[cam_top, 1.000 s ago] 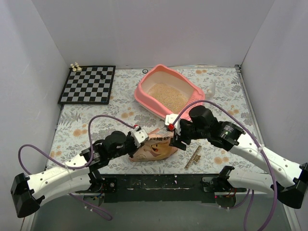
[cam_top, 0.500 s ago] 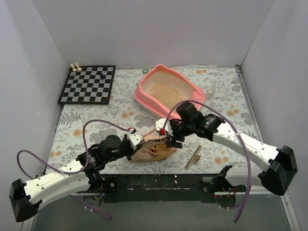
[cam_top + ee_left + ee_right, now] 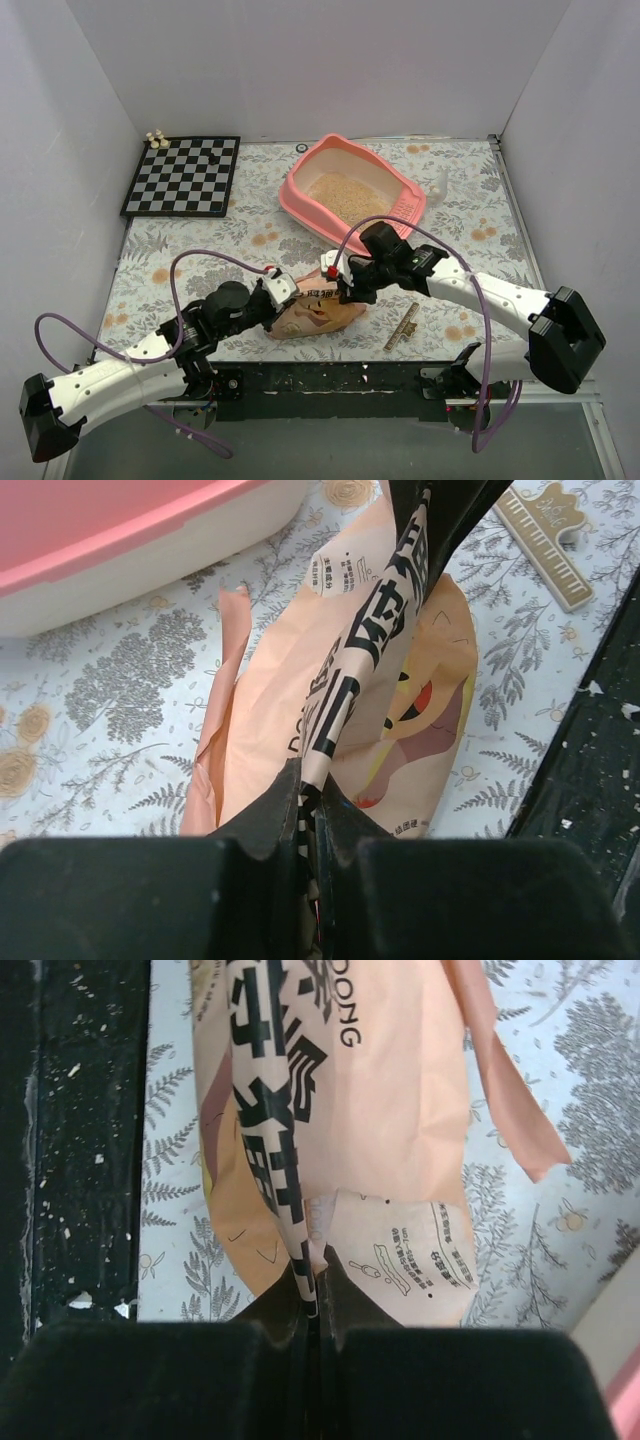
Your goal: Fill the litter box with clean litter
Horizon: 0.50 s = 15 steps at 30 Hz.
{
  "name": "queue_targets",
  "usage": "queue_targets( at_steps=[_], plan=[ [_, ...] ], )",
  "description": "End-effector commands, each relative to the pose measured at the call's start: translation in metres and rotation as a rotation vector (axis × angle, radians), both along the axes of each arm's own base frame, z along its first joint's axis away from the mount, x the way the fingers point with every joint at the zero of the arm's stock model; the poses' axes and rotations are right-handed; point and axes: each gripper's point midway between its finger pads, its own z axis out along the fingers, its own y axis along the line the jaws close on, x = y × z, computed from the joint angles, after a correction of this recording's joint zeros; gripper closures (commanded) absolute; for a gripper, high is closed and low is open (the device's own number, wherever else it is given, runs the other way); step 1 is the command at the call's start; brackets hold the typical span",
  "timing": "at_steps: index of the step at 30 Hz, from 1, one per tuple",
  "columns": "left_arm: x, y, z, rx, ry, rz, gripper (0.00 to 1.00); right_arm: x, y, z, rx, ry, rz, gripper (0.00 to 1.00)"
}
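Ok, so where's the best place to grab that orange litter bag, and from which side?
Probably the upstanding printed fold along the litter bag, pinched end-on from its left or right end. The bag stands up, so that thin ridge suits a narrow claw; the left claw and right claw are each shut on it.

Both arms stretch low toward the middle — left gripper (image 3: 283, 292) and right gripper (image 3: 343, 288) each pinched onto the bag (image 3: 318, 314).
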Motion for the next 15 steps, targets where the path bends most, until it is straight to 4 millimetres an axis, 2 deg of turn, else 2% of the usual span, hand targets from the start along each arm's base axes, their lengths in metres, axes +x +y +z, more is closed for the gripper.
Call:
queue_targets(
  at_steps=[1,5,8,9,11,13,15],
  plan=[
    [0.036,-0.002,0.098,-0.145,-0.255,0.107,1.0,0.035,-0.022,0.022,-0.062,-0.096,-0.21,0.99],
    [0.05,0.002,0.133,-0.113,-0.388,0.138,1.0,0.046,-0.016,0.077,0.051,-0.184,-0.255,0.99],
    [0.053,0.004,0.142,-0.112,-0.422,0.129,1.0,0.038,-0.019,0.088,0.077,-0.162,-0.262,0.99],
    [0.053,0.002,0.138,-0.109,-0.403,0.116,1.0,0.034,-0.022,0.084,0.075,-0.153,-0.267,0.99],
    [0.051,-0.001,0.116,-0.089,-0.336,0.097,1.0,0.026,-0.026,0.071,0.069,-0.105,-0.289,0.99],
    [0.047,-0.003,0.088,-0.073,-0.255,0.089,1.0,0.015,-0.029,0.055,0.068,-0.058,-0.292,0.99],
    [0.044,-0.003,0.048,-0.066,-0.15,0.114,1.0,0.008,-0.033,0.035,0.066,-0.025,-0.3,0.99]
  ],
)
